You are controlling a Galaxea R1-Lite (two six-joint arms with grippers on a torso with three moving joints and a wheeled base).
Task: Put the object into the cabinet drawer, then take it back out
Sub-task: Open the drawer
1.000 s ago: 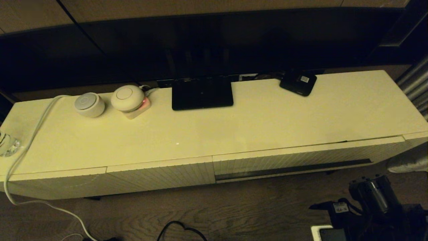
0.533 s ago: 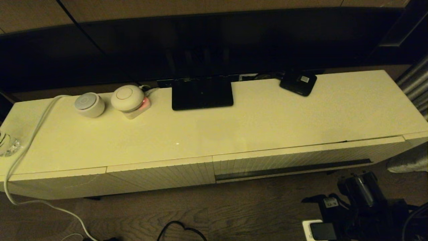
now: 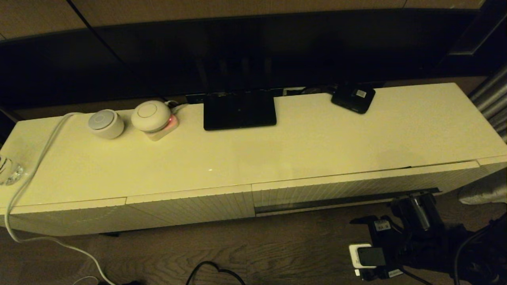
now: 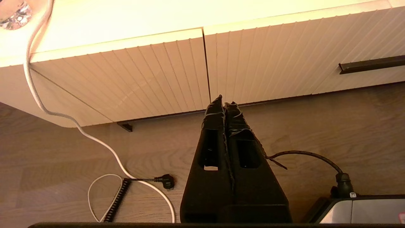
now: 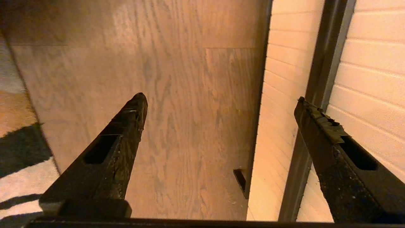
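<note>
The cabinet drawer (image 3: 356, 186) is pushed in, its ribbed cream front flush with the cabinet and its long dark handle slot (image 3: 336, 200) facing the floor side. The black umbrella is out of view in every frame. My right gripper (image 3: 416, 198) hovers low in front of the drawer's right end, at the end of the slot. In the right wrist view it (image 5: 220, 98) is open, with one finger (image 5: 319, 126) lying over the dark slot (image 5: 329, 57) and the other over bare floor. My left gripper (image 4: 224, 99) is shut and empty, low before the seam between the two front panels.
On the cabinet top stand a flat black stand base (image 3: 239, 110), a small black box (image 3: 353, 97), two white round devices (image 3: 105, 123), (image 3: 151, 115) and a white cable (image 3: 35, 166). A shorter ribbed panel (image 3: 190, 206) is left of the drawer. Cables lie on the wooden floor (image 3: 214, 269).
My right gripper has moved up and to the left across the floor, from the lower right corner to the right end of the drawer's handle slot. Nothing else has moved.
</note>
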